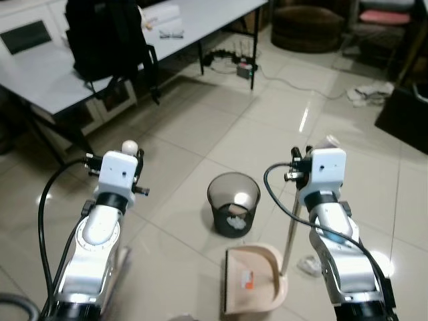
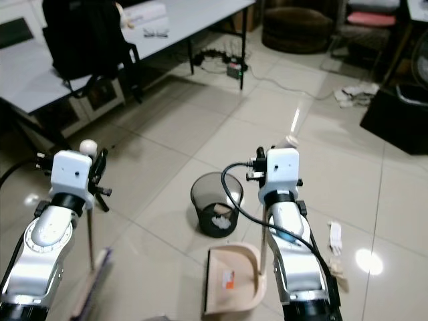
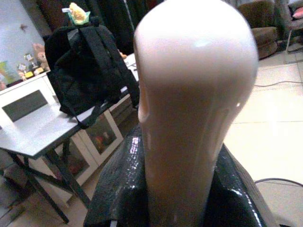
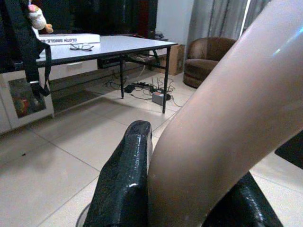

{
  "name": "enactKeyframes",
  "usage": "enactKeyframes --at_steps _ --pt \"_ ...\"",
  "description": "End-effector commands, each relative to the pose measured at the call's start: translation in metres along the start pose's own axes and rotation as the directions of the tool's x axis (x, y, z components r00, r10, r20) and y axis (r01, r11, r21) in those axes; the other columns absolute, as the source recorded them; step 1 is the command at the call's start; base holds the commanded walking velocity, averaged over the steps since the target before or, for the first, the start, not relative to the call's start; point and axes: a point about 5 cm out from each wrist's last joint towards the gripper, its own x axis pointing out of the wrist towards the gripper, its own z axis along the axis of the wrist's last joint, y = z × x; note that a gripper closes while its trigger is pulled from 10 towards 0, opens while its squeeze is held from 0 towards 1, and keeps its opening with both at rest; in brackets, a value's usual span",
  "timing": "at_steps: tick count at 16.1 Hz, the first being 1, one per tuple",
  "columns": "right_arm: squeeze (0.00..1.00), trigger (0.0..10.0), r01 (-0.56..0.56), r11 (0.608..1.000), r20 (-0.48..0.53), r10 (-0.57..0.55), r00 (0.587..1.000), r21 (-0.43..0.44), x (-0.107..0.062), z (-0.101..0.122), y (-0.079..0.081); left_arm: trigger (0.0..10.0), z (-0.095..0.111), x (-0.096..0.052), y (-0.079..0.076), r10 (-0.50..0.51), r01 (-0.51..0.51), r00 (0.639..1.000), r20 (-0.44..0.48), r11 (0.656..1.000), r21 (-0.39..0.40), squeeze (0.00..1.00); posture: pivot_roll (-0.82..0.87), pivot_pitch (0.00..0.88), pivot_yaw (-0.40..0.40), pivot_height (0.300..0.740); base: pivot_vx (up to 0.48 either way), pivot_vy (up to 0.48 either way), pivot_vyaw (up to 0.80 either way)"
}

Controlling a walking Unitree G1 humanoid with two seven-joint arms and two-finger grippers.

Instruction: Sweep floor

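- Two arms reach forward in the left eye view: the left gripper (image 1: pixel 127 152) is clenched around the top of the broom handle (image 1: pixel 129 146), and the right gripper (image 1: pixel 319 148) grips the top of the dustpan handle (image 1: pixel 289 241). The beige dustpan (image 1: pixel 254 281) rests on the tiled floor (image 1: pixel 200 134) just beside a black mesh wastebasket (image 1: pixel 233 203) with crumpled paper inside. A scrap of paper (image 1: pixel 309 265) lies by the right arm.
- The right eye view adds the broom head (image 2: pixel 93 281) low on the floor below the left arm, and a white scrap (image 2: pixel 335 236) on the tiles to the right of the right arm.
- The left wrist view brings the rounded pale handle tip close, pinched between black fingers (image 3: pixel 118 194); behind it a black backpack (image 3: pixel 90 71) sits on a grey table (image 3: pixel 38 132).
- The right wrist view has the curved dustpan handle clamped between black fingers (image 4: pixel 125 184), with eyeglasses (image 4: pixel 83 47) on the table and a brown armchair (image 4: pixel 208 59) beyond.
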Motion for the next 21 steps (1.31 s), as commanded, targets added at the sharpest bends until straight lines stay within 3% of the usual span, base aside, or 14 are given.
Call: enactKeyframes --at_steps 1,4,5,10,15,16,17,21 --pt "0.0 10.0 0.023 0.999 0.03 -0.022 0.999 -0.025 0.0024 0.0094 -0.0082 10.0 0.0097 0.0027 -0.0036 -0.007 0.007 0.999 0.047 1.0 0.007 0.0 -0.04 0.041 0.075 0.74 0.0 -0.48 0.0" --pt "0.0 10.0 0.028 0.999 0.025 -0.029 0.999 0.025 0.0012 0.0093 -0.0089 10.0 0.0092 0.0029 -0.0041 -0.004 0.004 0.999 0.041 1.0 0.008 0.0 -0.04 0.041 0.072 0.74 0.0 -0.32 -0.53" --pt "0.0 10.0 0.028 0.999 0.023 -0.028 0.999 0.025 0.0007 0.009 -0.0089 10.0 0.0071 0.0027 -0.0032 0.006 -0.005 1.0 0.029 0.999 -0.05 0.0 -0.05 0.039 0.07 0.74 0.0 0.0 -0.8" --pt "0.0 10.0 0.018 0.999 0.02 -0.019 1.0 0.033 -0.0005 0.0086 -0.0074 10.0 0.0067 0.0032 -0.0002 0.014 -0.013 0.999 0.036 0.999 -0.044 0.0 -0.05 0.029 0.067 0.74 0.0 0.48 -0.8" --pt "0.0 10.0 0.011 1.0 0.025 -0.012 1.0 0.026 -0.0003 0.0093 -0.0067 10.0 0.0062 0.0041 0.0004 0.011 -0.009 0.999 0.037 0.999 -0.045 0.0 -0.05 0.018 0.069 0.74 0.0 0.48 0.0" --pt "0.0 10.0 0.012 1.0 0.023 -0.012 1.0 0.028 -0.0003 0.0088 -0.0068 10.0 0.0078 0.0053 -0.0003 -0.002 0.001 0.999 0.049 1.0 0.017 0.0 -0.05 0.016 0.069 0.74 0.0 0.0 0.0" --pt "0.0 10.0 0.012 1.0 0.023 -0.012 1.0 0.027 0.0 0.0086 -0.0071 10.0 0.008 0.0056 -0.0009 -0.004 0.003 0.999 0.049 1.0 0.028 0.0 -0.05 0.016 0.069 0.74 0.0 -0.289 0.0" --pt "0.0 10.0 0.008 1.0 0.03 -0.008 1.0 0.012 0.0013 0.0091 -0.0085 10.0 0.0081 0.0047 -0.0029 0.005 -0.005 0.999 0.047 1.0 0.009 0.0 -0.05 0.015 0.07 0.74 0.0 -0.48 0.0"
